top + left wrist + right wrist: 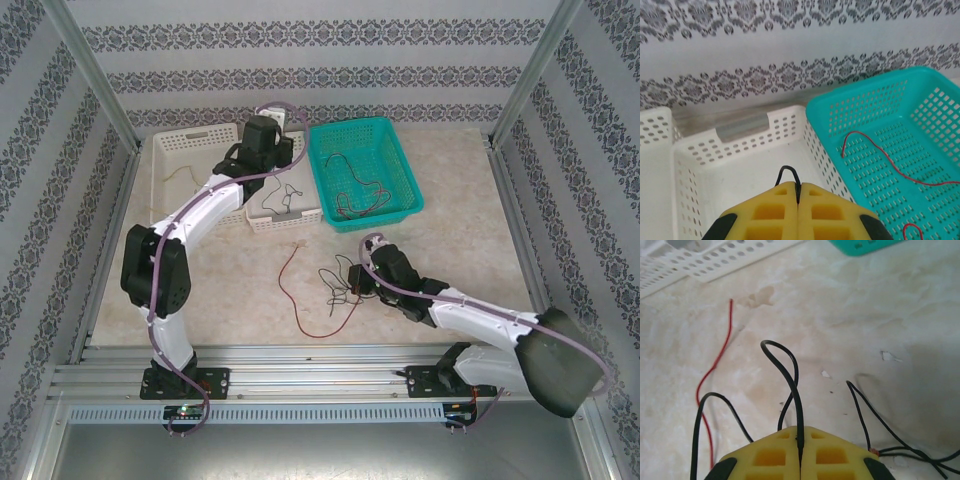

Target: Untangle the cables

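Note:
My left gripper (799, 189) hangs over the white basket (740, 145) at the back, shut on a black cable (789, 172) that loops out past its fingertips. From above, that cable (285, 200) dangles into the basket's right compartment. My right gripper (800, 434) is low over the table, shut on another black cable (787, 372) from the tangle (342, 280). A red cable (298, 290) lies loose on the table left of it. A dark red cable (362, 200) lies in the teal basket (398, 150). A yellow cable (180, 172) rests in the white basket's left compartment.
The teal basket stands right beside the white one at the back. Patterned walls and metal frame posts (95, 70) close in the table on three sides. Bare table lies to the right of the tangle (480, 230).

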### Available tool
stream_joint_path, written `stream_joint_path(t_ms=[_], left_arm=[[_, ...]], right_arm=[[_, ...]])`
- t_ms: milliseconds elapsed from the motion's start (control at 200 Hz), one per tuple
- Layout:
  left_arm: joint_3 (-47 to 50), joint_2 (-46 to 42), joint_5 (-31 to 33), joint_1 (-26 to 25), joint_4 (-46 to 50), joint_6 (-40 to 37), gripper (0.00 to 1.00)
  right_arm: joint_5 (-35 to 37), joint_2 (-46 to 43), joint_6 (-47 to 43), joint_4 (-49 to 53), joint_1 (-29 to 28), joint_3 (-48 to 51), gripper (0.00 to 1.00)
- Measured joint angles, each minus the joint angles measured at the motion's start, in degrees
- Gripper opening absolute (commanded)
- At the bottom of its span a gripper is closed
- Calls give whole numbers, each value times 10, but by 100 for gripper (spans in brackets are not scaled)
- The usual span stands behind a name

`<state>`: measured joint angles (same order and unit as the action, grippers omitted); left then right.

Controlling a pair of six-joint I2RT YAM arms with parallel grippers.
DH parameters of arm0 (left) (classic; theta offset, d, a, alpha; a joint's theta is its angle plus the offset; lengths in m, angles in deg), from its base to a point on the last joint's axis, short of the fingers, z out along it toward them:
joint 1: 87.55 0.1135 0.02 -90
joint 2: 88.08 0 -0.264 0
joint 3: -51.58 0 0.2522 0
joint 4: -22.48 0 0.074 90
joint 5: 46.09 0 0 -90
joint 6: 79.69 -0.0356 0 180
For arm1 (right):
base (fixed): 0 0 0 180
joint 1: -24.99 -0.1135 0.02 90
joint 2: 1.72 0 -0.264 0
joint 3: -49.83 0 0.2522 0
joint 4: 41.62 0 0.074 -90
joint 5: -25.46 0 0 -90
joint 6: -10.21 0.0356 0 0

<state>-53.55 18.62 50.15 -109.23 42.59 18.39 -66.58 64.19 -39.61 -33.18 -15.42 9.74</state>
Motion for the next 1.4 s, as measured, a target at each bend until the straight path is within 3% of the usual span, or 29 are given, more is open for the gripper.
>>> stream_joint_path(t_ms=[310,465,874,1114,1399], left_arm=[[6,45,-32,0,3,32,0],[11,52,-48,0,13,42,18],[17,43,-100,2,71,44,54],[18,-38,-143,22,117,62,67],[93,-197,-237,30,99,148,70]], right_arm=[[19,-111,-20,98,-15,-45,0],[29,-151,-32,143,-26,-85,0],[42,-188,-59,236,-41,-193,0],[49,-183,-75,278,-41,-256,0],[36,-109,-91,308,-29,-362,0]])
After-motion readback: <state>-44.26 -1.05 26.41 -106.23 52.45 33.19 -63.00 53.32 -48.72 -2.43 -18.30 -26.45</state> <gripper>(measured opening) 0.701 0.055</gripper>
